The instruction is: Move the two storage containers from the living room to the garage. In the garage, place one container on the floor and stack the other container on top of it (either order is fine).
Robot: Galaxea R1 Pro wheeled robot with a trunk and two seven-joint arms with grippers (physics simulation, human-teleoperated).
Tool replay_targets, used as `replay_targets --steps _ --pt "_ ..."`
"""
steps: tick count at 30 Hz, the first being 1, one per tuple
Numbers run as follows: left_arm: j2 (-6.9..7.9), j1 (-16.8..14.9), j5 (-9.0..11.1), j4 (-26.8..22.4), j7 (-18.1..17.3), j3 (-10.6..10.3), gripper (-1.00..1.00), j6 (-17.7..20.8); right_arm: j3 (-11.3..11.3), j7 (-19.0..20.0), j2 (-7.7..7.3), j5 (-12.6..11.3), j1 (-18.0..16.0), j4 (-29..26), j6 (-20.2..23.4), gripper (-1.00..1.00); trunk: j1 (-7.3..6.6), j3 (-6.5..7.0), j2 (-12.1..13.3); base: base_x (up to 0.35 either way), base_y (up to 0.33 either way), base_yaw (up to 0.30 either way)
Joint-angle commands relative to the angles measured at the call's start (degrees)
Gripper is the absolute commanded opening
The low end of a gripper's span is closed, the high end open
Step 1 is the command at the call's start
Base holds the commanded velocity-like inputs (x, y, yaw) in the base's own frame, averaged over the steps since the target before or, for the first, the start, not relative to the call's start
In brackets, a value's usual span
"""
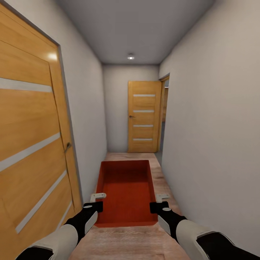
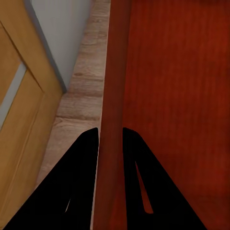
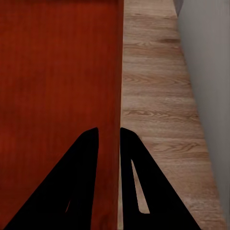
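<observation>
Nearest the head camera, the left gripper (image 1: 94, 203) pinches the left long wall of an orange-red open-top rectangular storage container (image 1: 127, 191), and the right gripper (image 1: 160, 203) pinches its right wall, one finger (image 2: 76, 187) outside and one inside on each. Under the held box runs a light wood-plank floor (image 1: 133, 245), flanked on the left by an orange wooden door with pale stripes (image 1: 32, 144). Farther off, between plain white walls (image 1: 213, 126), a second striped wooden door (image 1: 143, 116) ends the narrow hallway.

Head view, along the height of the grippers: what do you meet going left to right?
Wooden door → left gripper → red container → right gripper → white wall.
</observation>
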Motion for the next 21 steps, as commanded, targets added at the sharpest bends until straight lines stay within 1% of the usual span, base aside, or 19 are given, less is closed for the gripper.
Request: replay_targets --steps 1,21 --pt "0.52 0.02 0.54 0.08 4.85 0.28 -1.00 0.43 -1.41 -1.45 -0.91 -0.27 -0.06 -0.19 -0.35 -1.00 0.05 -0.02 -0.04 0.323 0.000 0.000" --pt "0.84 0.02 0.54 0.08 4.85 0.33 -1.00 0.61 -1.41 -1.45 -0.91 -0.27 -0.06 -0.19 0.04 -1.00 0.05 -0.02 -0.04 0.323 0.000 0.000"
